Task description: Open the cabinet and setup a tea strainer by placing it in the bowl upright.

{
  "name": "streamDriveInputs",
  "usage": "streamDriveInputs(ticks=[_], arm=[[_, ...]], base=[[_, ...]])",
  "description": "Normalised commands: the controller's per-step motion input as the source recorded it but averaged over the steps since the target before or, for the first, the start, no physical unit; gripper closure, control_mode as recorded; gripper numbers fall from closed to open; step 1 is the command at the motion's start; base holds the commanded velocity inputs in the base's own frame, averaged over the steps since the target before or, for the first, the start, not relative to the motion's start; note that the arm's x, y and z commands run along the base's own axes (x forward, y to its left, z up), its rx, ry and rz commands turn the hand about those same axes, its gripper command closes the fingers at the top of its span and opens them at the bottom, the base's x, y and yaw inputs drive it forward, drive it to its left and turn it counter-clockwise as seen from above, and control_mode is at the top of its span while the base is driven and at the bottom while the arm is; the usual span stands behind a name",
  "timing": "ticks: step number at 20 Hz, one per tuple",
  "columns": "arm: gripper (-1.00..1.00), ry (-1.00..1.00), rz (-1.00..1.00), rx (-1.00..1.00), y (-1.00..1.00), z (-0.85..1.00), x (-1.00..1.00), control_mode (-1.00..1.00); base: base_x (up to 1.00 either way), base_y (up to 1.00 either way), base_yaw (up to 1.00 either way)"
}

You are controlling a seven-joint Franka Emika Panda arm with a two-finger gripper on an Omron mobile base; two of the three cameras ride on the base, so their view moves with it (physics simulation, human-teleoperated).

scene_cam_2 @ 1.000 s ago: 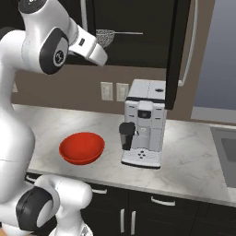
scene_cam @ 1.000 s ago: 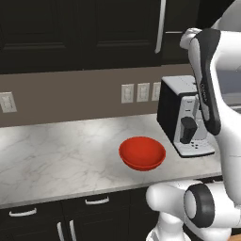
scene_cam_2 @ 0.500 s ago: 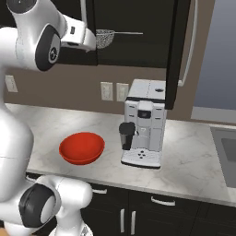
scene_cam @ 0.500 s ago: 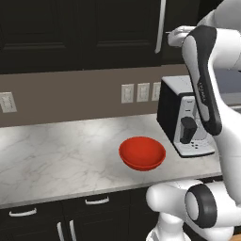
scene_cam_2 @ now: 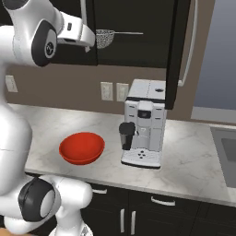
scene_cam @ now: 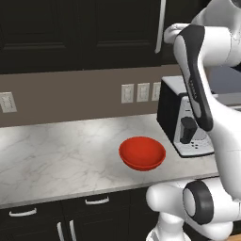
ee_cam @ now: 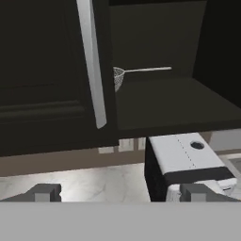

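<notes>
Now the arm has swung left; near-black wall cabinet (scene_cam_2: 138, 32) stands open, small silver mesh tea strainer (scene_cam_2: 105, 38) on its shelf, gripper (ee_cam: 120, 192) spread empty, glossy red bowl (scene_cam_2: 81, 148) waiting below

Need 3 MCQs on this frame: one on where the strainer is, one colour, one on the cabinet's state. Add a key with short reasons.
1. Where is the strainer?
A. in the bowl
B. on the shelf inside the cabinet
C. on top of the coffee machine

2. What colour is the bowl?
A. red
B. white
C. blue

3. What state is the cabinet in?
A. both doors shut
B. right door swung open
C. doors removed

Key:
1 B: the hand view shows it lying on the dark shelf, handle pointing right.
2 A: glossy red, sitting empty on the counter left of the coffee machine.
3 B: the right base view shows the door edge-on and the shelf exposed.
</notes>
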Motion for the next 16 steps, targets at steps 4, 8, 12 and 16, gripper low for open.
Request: streamDriveInputs(ticks=[4, 8, 12, 16], arm=[[-1.0, 0.0, -0.12, 0.0, 0.21, 0.0, 0.64, -1.0], [-1.0, 0.0, 0.0, 0.0, 0.12, 0.0, 0.16, -1.0], [-1.0, 0.0, 0.01, 0.0, 0.0, 0.0, 0.23, -1.0], [-1.0, 0.0, 0.07, 0.0, 0.0, 0.0, 0.65, -1.0]], base=[[0.0, 0.0, 0.0], [0.0, 0.0, 0.0], [0.0, 0.0, 0.0], [0.0, 0.0, 0.0]])
